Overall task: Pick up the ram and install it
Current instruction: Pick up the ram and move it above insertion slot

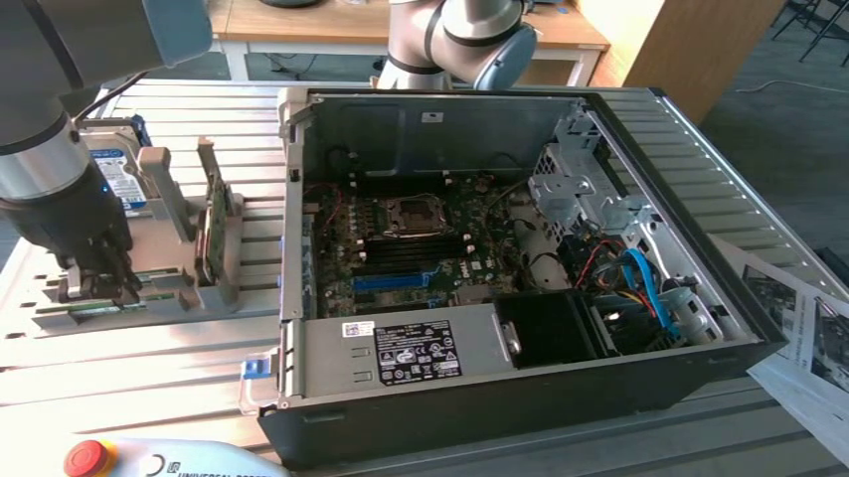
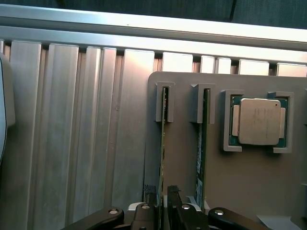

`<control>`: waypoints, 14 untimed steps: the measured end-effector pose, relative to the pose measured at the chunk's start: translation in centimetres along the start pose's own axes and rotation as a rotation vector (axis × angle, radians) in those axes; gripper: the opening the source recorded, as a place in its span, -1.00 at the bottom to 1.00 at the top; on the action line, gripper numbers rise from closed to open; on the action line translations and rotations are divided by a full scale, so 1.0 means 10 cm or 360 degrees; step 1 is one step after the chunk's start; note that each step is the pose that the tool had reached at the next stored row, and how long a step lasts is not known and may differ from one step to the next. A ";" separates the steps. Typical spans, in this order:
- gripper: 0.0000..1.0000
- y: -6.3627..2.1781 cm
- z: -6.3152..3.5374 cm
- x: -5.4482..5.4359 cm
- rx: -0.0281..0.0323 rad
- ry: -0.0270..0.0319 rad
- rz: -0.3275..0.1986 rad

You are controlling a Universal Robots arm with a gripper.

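gripper [image 2: 162,195] down at gray holder [image 2: 184,163], fingers open, straddling ram [image 2: 163,143] standing on edge in its slot. second stick [image 2: 201,143] just beside, cpu [image 2: 259,122] near.

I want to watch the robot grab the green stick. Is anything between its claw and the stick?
Nothing visible is in the way. The gripper is down at the gray holder, open and straddling the ram, which stands on edge in its slot. Another stick stands beside it, not between.
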State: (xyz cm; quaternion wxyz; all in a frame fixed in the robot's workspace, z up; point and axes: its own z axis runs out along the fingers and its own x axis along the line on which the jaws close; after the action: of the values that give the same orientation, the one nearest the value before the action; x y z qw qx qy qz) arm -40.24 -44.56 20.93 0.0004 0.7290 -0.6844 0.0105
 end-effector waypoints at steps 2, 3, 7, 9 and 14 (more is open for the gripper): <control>-0.53 0.000 0.008 0.00 0.00005 -0.00003 0.0000; -0.53 0.000 0.011 0.00 0.00002 -0.00001 0.0000; -0.53 0.000 0.027 0.00 -0.00001 0.00001 0.0000; -0.53 0.000 0.036 0.00 0.00001 -0.00001 0.0000; -0.53 0.001 0.043 0.00 -0.00002 0.00002 0.0000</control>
State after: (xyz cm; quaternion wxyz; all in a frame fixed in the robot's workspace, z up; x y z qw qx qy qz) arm -40.24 -44.56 20.50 0.0005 0.7290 -0.6844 0.0105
